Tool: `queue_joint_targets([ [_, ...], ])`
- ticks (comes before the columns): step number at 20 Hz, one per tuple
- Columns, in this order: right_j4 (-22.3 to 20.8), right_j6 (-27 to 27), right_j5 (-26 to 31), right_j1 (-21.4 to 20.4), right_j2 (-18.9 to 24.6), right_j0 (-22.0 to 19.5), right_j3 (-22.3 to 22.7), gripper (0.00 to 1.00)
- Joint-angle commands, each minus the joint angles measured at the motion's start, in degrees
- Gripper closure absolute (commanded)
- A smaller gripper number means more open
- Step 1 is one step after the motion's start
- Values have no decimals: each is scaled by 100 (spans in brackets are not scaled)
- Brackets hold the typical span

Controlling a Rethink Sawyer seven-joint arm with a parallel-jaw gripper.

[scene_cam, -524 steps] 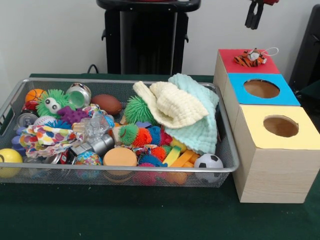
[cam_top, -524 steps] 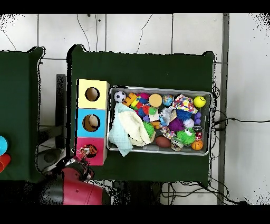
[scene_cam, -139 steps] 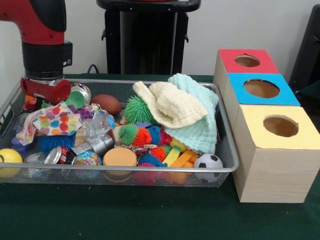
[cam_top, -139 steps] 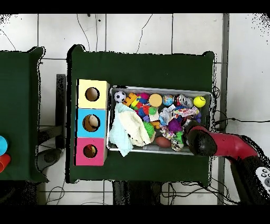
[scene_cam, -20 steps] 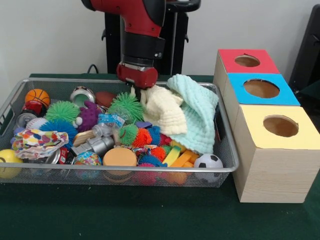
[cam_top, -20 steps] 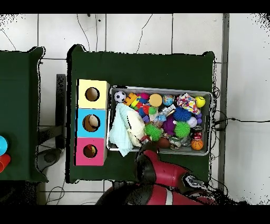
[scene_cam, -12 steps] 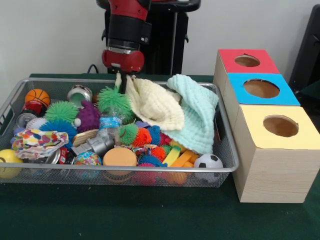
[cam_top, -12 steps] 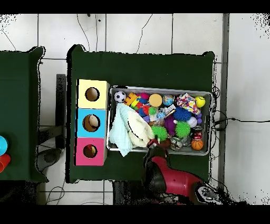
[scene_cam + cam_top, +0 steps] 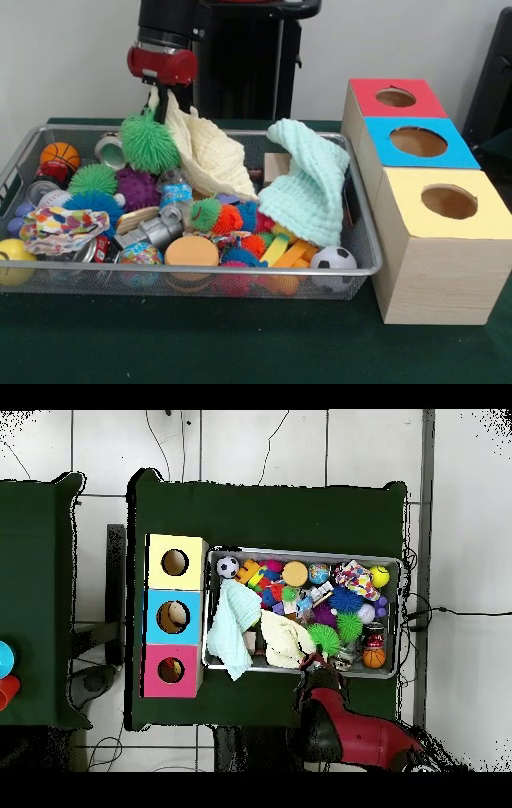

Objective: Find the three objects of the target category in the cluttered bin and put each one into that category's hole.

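Note:
My gripper [image 9: 161, 102] hangs over the wire bin's [image 9: 200, 271] left-middle part, shut on a corner of the cream cloth [image 9: 210, 156]. The cloth is lifted and drapes down to the right from the fingers. A green spiky ball [image 9: 148, 142] sits right under the gripper against the cloth. A mint cloth [image 9: 308, 192] lies heaped at the bin's right end, and a wooden block [image 9: 276, 166] shows between the two cloths. In the overhead view the cream cloth [image 9: 285, 639] lies spread by the red arm [image 9: 350, 729].
Red [image 9: 396, 98], blue [image 9: 418, 142] and yellow [image 9: 448, 202] topped boxes, each with a round hole, stand right of the bin. Spiky balls, a basketball [image 9: 60, 152], a soccer ball [image 9: 333, 258], cans and a spotted cloth [image 9: 60, 224] fill the bin.
The gripper has moved left and up, dragging the cream cloth off the mint one and uncovering a wooden block. The green spiky ball shifted left with it.

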Motion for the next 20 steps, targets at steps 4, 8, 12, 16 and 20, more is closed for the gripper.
queue_joint_targets([
  [4, -337, -98, 245, -276, 46, 109, -753, 100],
  [8, -591, -206, 561, -520, 242, -42, -871, 100],
  [12, -875, -417, 1164, -949, 580, -262, -996, 100],
  [16, -1052, -804, 2011, -1527, 1366, -832, -911, 100],
  [20, -1002, -1104, 2559, -1854, 1834, -1143, -828, 100],
])
